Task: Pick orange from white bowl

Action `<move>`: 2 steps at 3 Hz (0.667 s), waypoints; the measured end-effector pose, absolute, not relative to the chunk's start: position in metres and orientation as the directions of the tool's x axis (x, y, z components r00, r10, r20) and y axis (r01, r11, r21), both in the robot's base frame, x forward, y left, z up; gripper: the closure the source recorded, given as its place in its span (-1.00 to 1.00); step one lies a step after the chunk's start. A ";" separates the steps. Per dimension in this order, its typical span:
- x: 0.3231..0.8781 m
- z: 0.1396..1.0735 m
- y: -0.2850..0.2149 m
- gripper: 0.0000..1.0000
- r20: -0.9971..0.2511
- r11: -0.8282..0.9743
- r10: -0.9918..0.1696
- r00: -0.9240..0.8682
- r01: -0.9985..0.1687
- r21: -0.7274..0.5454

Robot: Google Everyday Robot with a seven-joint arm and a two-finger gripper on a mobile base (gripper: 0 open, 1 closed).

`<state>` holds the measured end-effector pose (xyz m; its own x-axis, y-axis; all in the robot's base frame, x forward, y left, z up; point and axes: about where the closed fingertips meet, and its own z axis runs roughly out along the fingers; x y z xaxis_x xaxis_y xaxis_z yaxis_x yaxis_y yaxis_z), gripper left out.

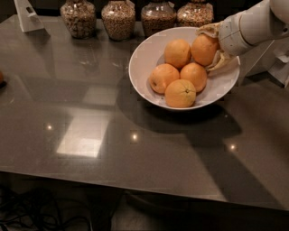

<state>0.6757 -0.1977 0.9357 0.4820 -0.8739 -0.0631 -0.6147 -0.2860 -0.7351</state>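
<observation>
Camera view: one dark, glossy table (90, 171) fills most of the scene, reflecting a pale patch of light on its left half. One white robot arm (257, 25) reaches in from the upper right corner. One white bowl (137, 67), wide and shallow, stands on the right rear part of the table and holds five oranges. Four glass jars of grain stand in a row along the far edge, just behind the bowl: the first jar (77, 18), the second jar (118, 19), the third jar (158, 17) and the fourth jar (194, 13). One white stand (28, 16) sits in the far left corner, well apart from the bowl.

The gripper (208, 47) is over the back right of the bowl, its two tan fingers (208, 30) closing around the orange (203, 50), one above it and one below on its right. That orange is inside the bowl at the back right, touching the rear orange (177, 53). Three more lie in front: the left orange (163, 77), the middle orange (194, 76) and the front orange (180, 93), which shows a dark stem dimple.
</observation>
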 end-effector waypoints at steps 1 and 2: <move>0.676 0.936 -0.196 0.39 -0.059 -0.293 -0.871 0.488 -0.612 -0.734; 0.675 0.939 -0.195 0.87 -0.052 -0.299 -0.870 0.491 -0.609 -0.735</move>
<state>0.6746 -0.1946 0.9393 0.4905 -0.8698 -0.0523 -0.6086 -0.2990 -0.7349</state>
